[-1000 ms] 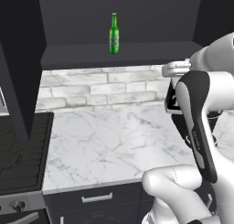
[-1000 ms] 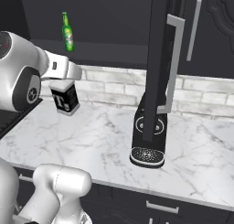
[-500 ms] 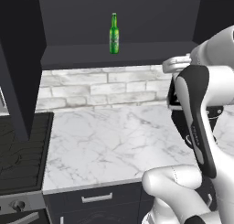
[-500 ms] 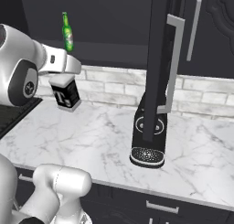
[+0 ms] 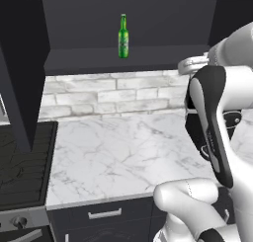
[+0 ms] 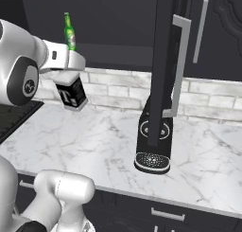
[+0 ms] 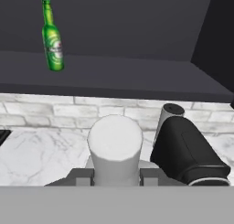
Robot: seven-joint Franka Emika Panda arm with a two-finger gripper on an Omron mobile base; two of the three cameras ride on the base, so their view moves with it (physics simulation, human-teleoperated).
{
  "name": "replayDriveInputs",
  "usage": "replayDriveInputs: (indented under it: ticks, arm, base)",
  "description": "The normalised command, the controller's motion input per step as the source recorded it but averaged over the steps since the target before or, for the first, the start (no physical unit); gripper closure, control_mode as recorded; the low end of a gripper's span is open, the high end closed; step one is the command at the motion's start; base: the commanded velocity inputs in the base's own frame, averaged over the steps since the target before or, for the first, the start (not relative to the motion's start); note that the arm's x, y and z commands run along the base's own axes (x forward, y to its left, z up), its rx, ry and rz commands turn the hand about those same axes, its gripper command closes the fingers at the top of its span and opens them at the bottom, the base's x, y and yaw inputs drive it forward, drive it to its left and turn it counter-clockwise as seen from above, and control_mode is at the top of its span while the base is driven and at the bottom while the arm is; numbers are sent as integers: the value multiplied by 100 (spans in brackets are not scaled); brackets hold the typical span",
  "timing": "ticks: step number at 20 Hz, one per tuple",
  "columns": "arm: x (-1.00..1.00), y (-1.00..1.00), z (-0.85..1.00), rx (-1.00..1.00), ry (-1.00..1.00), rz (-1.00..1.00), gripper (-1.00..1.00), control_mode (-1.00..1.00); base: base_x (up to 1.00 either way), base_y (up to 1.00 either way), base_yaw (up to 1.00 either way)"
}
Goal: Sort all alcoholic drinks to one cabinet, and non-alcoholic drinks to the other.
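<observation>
My gripper (image 6: 70, 80) is shut on the squat pale bottle (image 6: 71, 94) with a black label and holds it above the marble counter (image 6: 94, 146). In the hand view the bottle's pale top (image 7: 115, 145) stands between my fingertips (image 7: 84, 175). The slim green beer bottle (image 5: 123, 37) stands upright on the shelf of the open dark wall cabinet (image 5: 123, 59), above and to the left of the held bottle. That green bottle shows again in the right base view (image 6: 70, 32) and in the hand view (image 7: 52, 35).
The cabinet's open door (image 6: 165, 60) with a long silver bar handle (image 6: 180, 65) juts out over the counter. A black appliance (image 6: 153, 143) stands under it, right of my hand (image 7: 187, 152). A stove (image 5: 20, 167) lies at the counter's left end. Low drawers (image 5: 104, 214) run below.
The arm has raised the held bottle a little higher above the counter, toward the cabinet shelf. The green bottle and the appliance have not moved.
</observation>
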Motion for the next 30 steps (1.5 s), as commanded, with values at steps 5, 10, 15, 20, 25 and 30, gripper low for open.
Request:
replayDriveInputs:
  ticks: [5, 10, 15, 20, 25, 30]
  arm:
    - [0, -5, 19, -1, 0, 0, 100, -100]
    - [2, -4, 15, 0, 0, 0, 100, -100]
    - [5, -2, 9, -1, -2, 0, 100, -100]
    - [8, 0, 7, -1, -3, 0, 100, -100]
    - [4, 0, 12, -1, -4, 0, 100, -100]
    - [4, -1, 16, -1, -4, 0, 100, -100]
  base:
    - [0, 0, 0]
    - [0, 0, 0]
    - [0, 0, 0]
    - [0, 0, 0]
    - [0, 0, 0]
    - [0, 0, 0]
